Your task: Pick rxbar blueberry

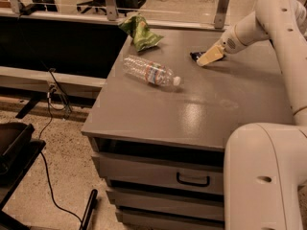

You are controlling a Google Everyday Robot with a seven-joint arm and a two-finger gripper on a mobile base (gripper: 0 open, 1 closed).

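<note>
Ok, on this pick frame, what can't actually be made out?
- rxbar blueberry, camera view: mostly covered by the gripper, which is low over the far side of the table. Only a dark end shows, and the lettering is unreadable.
- Contact between gripper and bar: hidden by the gripper itself.
- Water bottle label: too small to read.
- Arm: cut off by the right edge.
</note>
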